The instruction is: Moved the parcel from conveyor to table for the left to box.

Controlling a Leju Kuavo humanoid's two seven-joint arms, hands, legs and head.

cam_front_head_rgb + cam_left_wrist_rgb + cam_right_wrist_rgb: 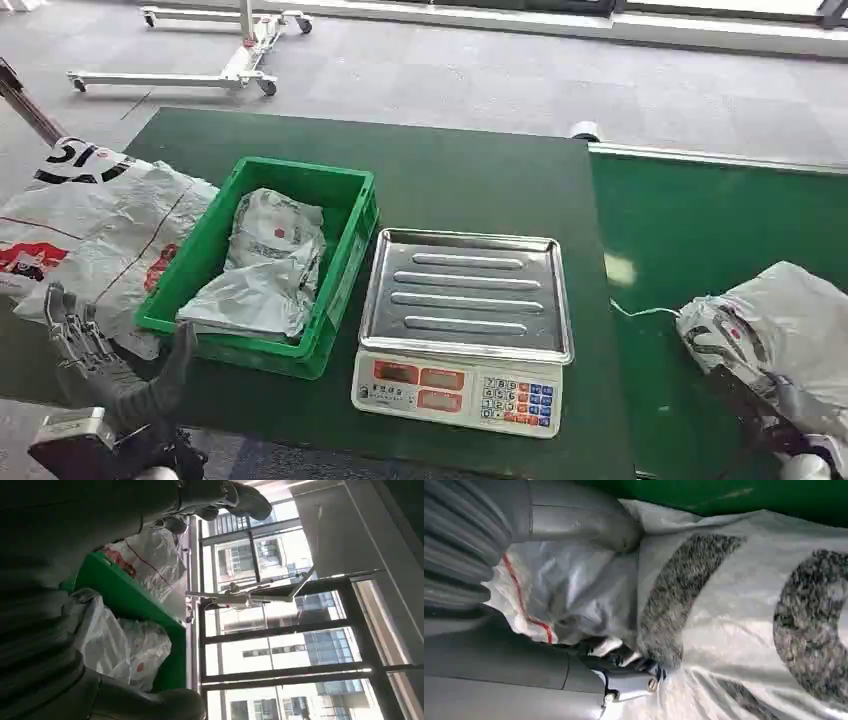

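A grey-white plastic parcel (790,320) with dark print lies on the green conveyor belt (700,230) at the right. My right hand (755,405) grips its near end. In the right wrist view the thumb (579,525) and the darker fingers (524,665) pinch the crumpled parcel (734,605) between them. My left hand (110,365) hovers at the table's front left corner, fingers spread and holding nothing, just beside the green crate (350,190). The crate (125,595) holds another bagged parcel (265,265).
A scale (465,300) with a steel tray stands mid-table between crate and conveyor. A large white printed bag (90,230) lies left of the crate. A wheeled metal frame (240,60) stands on the carpet behind the table.
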